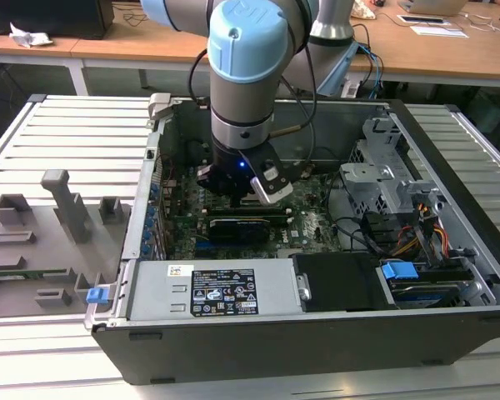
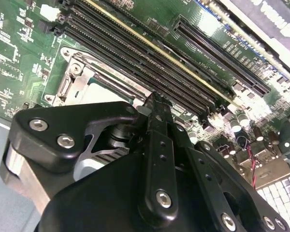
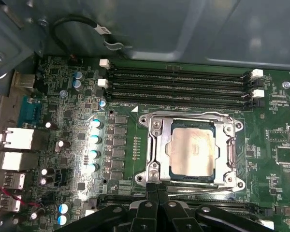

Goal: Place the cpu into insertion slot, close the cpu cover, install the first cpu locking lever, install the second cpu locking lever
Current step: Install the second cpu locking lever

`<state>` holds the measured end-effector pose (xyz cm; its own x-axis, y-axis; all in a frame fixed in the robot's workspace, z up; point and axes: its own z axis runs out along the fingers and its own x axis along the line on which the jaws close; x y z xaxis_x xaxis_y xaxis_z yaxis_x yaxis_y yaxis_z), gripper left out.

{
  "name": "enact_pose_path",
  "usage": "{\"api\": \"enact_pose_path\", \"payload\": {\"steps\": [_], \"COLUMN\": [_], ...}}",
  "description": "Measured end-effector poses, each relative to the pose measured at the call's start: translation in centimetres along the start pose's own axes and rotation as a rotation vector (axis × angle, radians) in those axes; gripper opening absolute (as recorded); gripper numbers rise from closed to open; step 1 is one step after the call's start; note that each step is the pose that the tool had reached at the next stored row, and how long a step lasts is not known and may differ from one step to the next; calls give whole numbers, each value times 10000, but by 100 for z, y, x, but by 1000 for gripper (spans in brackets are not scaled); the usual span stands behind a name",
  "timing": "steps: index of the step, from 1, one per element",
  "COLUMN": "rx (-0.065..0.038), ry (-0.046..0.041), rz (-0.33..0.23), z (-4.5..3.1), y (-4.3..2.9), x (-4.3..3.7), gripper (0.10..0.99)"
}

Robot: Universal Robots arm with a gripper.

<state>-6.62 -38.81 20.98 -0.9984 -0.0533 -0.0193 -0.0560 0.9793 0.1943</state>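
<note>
The cpu (image 3: 192,150), a square chip with a silvery top, lies in the insertion slot (image 3: 191,182) on the green motherboard. The cpu cover (image 3: 157,145), a silver frame, lies flat around it. A thin wire lever (image 3: 183,114) runs along one socket edge and another lever (image 3: 203,187) along the opposite edge. My gripper (image 3: 157,187) is shut, its black fingertips together at the socket's corner by that lever. In the second wrist view the gripper (image 2: 154,101) tip touches the socket's edge beside the cover (image 2: 79,79). In the exterior view the gripper (image 1: 243,200) reaches down into the open computer case.
Long black memory slots (image 3: 179,84) run beside the socket. A black graphics card (image 1: 242,227) lies just in front of the gripper, then the power supply (image 1: 208,292). A drive cage (image 1: 383,183) and cables fill the exterior view's right. A grey fixture (image 1: 58,217) stands outside the case.
</note>
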Motion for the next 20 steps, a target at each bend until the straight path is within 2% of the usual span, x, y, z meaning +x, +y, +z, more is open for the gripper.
{"api": "enact_pose_path", "payload": {"steps": [1, 2, 4, 7, 8, 11, 18, 20], "rx": [-23, -103, -190, -493, -561, -664, -796, -804], "ry": [-1, -3, -9, -26, -29, -33, -38, -38], "rz": [-1, -7, -3, -6, -4, -11, -23, -24], "z": [15, 22, 22, 30, 38, 76, 115, 120], "y": [-4, -18, -37, -76, -80, -88, -94, -93], "x": [5, 20, 32, 74, 90, 111, 126, 136], "gripper": [106, 106, 106, 106, 106, 106, 106, 106]}}
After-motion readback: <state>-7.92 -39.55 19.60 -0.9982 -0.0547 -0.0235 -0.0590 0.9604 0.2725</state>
